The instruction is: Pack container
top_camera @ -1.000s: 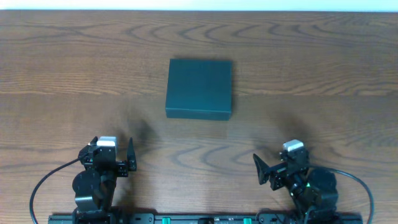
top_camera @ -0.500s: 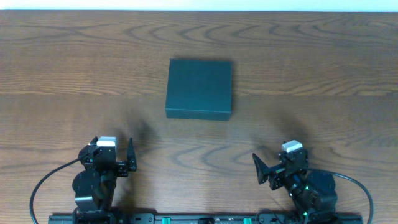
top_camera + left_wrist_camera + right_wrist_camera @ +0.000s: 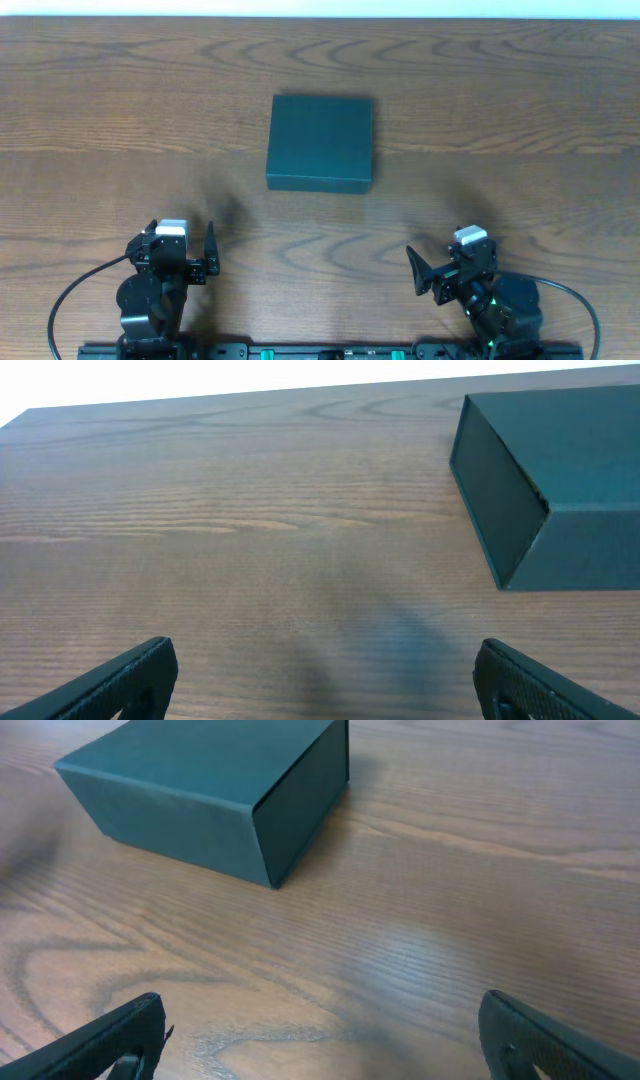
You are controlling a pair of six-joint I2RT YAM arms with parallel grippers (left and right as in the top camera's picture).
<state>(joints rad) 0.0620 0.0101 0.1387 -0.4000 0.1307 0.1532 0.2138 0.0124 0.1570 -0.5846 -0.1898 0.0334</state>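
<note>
Looking down from the overhead camera, I counted one table point(image 3: 120, 110), one container point(image 3: 320, 140) and two arms, each ending in a single two-finger gripper.

The wooden table filled nearly the whole view, and its far edge ran along the top against a pale strip. The dark teal container sat closed near the middle of the table with its lid lying flat. Its sides were almost square to the table edges, and its near wall faced the arms. Bare wood showed on all four sides of it, with a broad band between its near wall and both grippers.

The left arm point(image 3: 150, 300) and the right arm point(image 3: 500, 305) were both folded low at the near edge, above a black rail point(image 3: 320, 352). A black cable looped out from each base. The two arms were well apart from each other and from the container.

The left gripper point(image 3: 325, 685) had its fingers spread wide, with only wood grain between the tips. In its wrist view the container lay ahead and to the right, cut off by the frame. The right gripper point(image 3: 330, 1040) was likewise spread wide and held nothing. In its wrist view the container lay ahead and to the left, with one vertical corner turned toward the camera.
</note>
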